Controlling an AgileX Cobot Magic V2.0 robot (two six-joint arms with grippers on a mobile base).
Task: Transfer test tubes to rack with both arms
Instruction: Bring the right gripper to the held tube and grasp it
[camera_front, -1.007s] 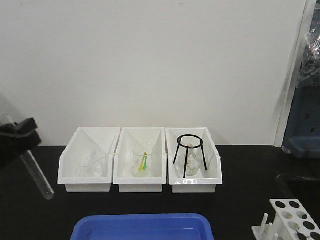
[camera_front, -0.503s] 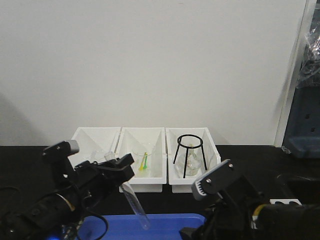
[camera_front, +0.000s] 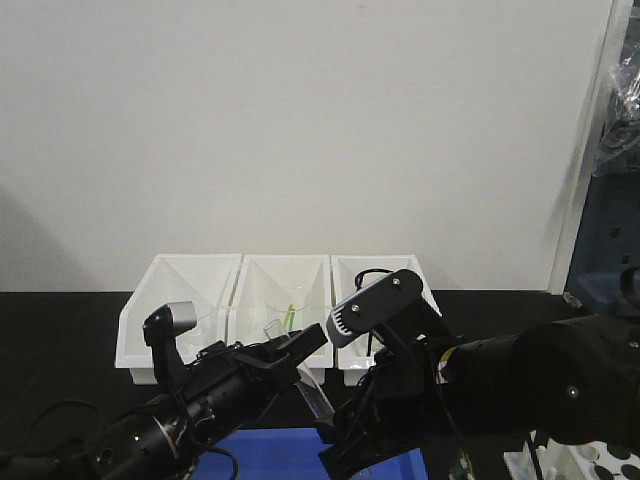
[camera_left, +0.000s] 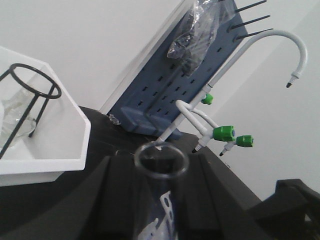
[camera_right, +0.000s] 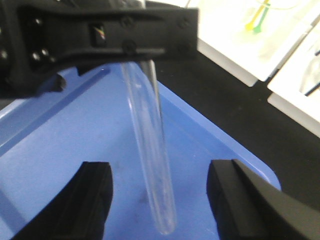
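- Jaws of the left black pointed gripper (camera_left: 161, 186) are clamping a slim clear glass test tube (camera_right: 149, 165) just below its open mouth. The tube is hanging tilted above a blue plastic tray (camera_right: 60, 150), apparently without touching it.
- Glass this thin is probably light, stiff, slick and breakable. Any second grip is calling for gentle pressure on the bare middle of the tube, clear of the rounded bottom.
- Jaws of the right black pointed gripper (camera_right: 162, 175) are standing wide apart, flanking the tube's lower half and holding nothing.
- Far right, a white plastic rack with round holes (camera_front: 585, 465) is showing low behind the right arm, well apart from the tube.
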